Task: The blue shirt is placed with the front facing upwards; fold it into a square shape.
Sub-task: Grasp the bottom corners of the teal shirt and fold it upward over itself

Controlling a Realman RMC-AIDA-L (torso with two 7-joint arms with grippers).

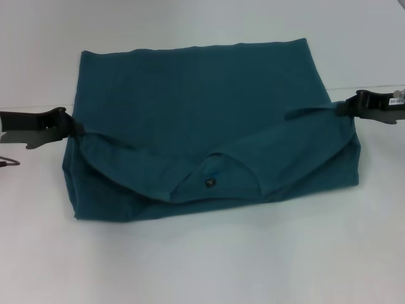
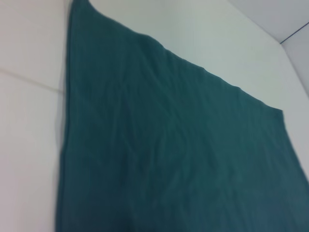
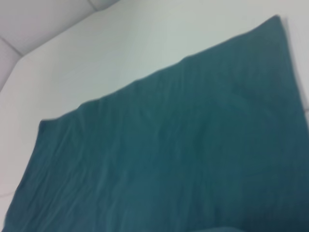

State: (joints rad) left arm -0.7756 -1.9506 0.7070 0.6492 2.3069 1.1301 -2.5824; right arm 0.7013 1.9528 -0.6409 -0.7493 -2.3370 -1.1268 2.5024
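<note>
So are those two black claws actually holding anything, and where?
Yes, both hold the blue shirt. The left gripper pinches its left side edge, the right gripper its right side edge; the cloth bunches into each pair of jaws.

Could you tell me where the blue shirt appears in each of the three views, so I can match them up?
Head view: the blue shirt fills the middle, with the left gripper and right gripper pinching its side edges.
Left wrist view: plain teal cloth covers most of the picture.
Right wrist view: the cloth fills the lower part.
Shared landmark: the shirt's straight far edge against the white table.
</note>
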